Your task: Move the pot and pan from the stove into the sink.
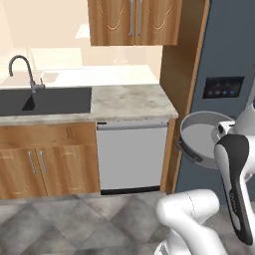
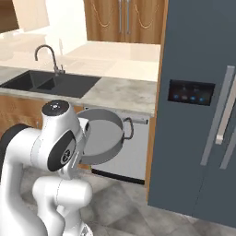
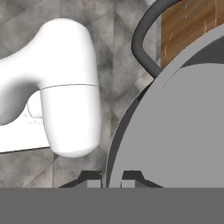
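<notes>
Gripping the rim of the pot [image 3: 175, 131], the tool [image 3: 113, 178] has its two tips clamped on the thin wall in the hand view, above the floor. From the left base view, the pot [image 1: 201, 134] hangs tilted beside the fridge [image 1: 224, 60], well apart from the sink [image 1: 50, 99]. From the right base view, the pot [image 2: 103, 136] is before the dishwasher [image 2: 136, 156], below the surface [image 2: 124, 94]

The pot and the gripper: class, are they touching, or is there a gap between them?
Touching. In the hand view the gripper has one dark fingertip on each side of the pot's thin wall, clamped on its rim. The pot is tilted, carried in the air.
</notes>
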Controlling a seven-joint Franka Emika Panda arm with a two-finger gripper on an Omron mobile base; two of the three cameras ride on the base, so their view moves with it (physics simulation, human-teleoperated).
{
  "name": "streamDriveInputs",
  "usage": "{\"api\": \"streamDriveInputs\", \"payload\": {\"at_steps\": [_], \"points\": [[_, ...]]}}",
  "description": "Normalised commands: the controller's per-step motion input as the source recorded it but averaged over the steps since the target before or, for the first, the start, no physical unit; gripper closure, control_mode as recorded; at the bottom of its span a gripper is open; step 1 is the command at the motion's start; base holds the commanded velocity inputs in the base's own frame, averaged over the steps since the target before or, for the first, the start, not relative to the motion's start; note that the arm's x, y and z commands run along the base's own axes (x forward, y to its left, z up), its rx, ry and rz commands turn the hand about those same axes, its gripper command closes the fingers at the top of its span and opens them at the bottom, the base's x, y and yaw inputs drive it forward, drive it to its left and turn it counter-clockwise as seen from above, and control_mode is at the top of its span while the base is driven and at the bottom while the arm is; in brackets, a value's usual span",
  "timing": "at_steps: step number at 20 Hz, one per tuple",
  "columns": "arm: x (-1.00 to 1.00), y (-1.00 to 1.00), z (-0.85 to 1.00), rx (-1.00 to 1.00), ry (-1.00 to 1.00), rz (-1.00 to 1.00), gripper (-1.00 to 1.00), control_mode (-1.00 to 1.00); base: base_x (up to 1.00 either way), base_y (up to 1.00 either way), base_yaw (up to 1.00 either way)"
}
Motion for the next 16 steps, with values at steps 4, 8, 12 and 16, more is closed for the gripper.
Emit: {"api": "streamDriveInputs", "payload": {"at_steps": [4,8,12,16], "points": [[0.00,0.00,0.00,0.00,0.00,0.00,1.00,1.00,0.00,0.98,-0.04],[0.00,0.00,0.00,0.00,0.00,0.00,1.00,1.00,0.00,0.98,-0.06],[0.00,0.00,0.00,0.00,0.00,0.00,1.00,1.00,0.00,0.99,-0.08],[0.00,0.00,0.00,0.00,0.00,0.00,1.00,1.00,0.00,0.99,-0.11]]}}
